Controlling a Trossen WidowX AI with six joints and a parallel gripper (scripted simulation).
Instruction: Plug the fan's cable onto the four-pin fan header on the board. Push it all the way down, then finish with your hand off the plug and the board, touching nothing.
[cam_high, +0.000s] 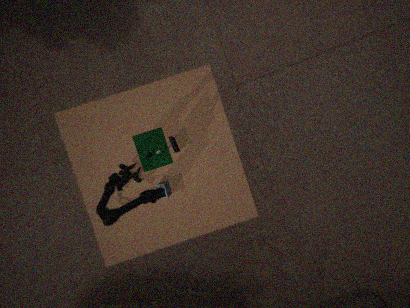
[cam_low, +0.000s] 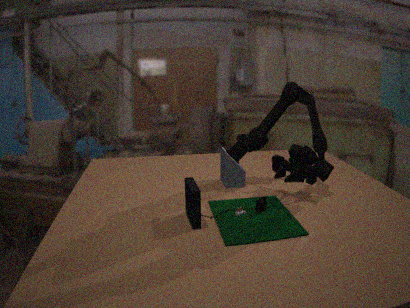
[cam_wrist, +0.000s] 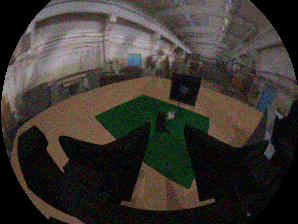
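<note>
The green board (cam_high: 145, 137) (cam_low: 260, 232) (cam_wrist: 172, 167) lies flat on the table. The small white header (cam_high: 158, 152) (cam_low: 240, 212) (cam_wrist: 171, 115) stands on it. A small black piece, apparently the cable's plug (cam_high: 149, 155) (cam_low: 261, 204) (cam_wrist: 162, 121), is on the board beside the header, apart from it in the exterior view. The thin dark cable (cam_low: 207, 217) runs from the black fan (cam_high: 174, 144) (cam_low: 193, 204) (cam_wrist: 185, 90) towards them. Its far end is too small to follow. My gripper (cam_high: 138, 172) (cam_low: 276, 170) (cam_wrist: 166, 127) is open and empty, off the board's near edge, touching neither plug nor board.
The fan stands upright just beyond the board. A grey-blue angled plate (cam_high: 165, 188) (cam_low: 232, 172) (cam_wrist: 270, 131) stands by the arm's base, to one side of the board. The wooden table (cam_high: 220, 190) (cam_low: 120, 200) extends around them.
</note>
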